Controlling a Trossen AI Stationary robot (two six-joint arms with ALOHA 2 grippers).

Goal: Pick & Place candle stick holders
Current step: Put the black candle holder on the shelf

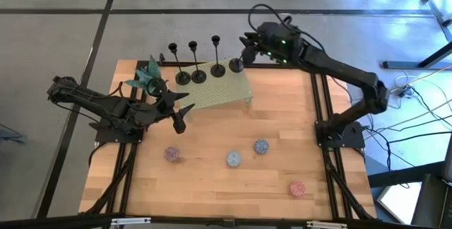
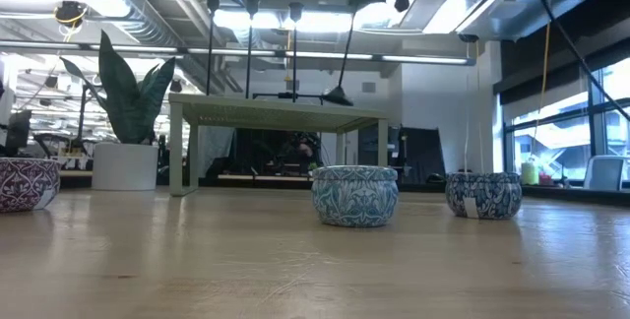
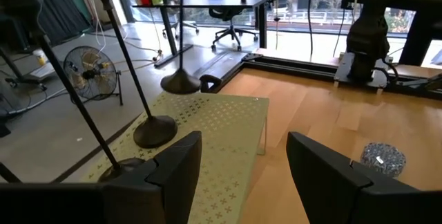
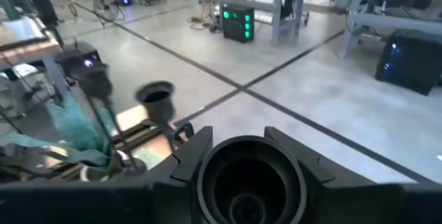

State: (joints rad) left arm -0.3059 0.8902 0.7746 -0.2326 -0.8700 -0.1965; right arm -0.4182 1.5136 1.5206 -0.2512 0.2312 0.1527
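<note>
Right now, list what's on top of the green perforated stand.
Three candle stick holders stand there. The right claw holds a fourth holder tilted at the edge; contact is hidden.

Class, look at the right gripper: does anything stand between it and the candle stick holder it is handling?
No. The right gripper is already around a candle stick holder, whose cup sits between its fingers, at the green stand's far right corner.

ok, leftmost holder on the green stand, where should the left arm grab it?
I'd grip the leftmost candle stick holder by its thin stem, midway up, coming level from the table's front with the open left gripper. Its flat base lies flush on the green stand, offering no edge; the upright stem is bare on that side.
</note>
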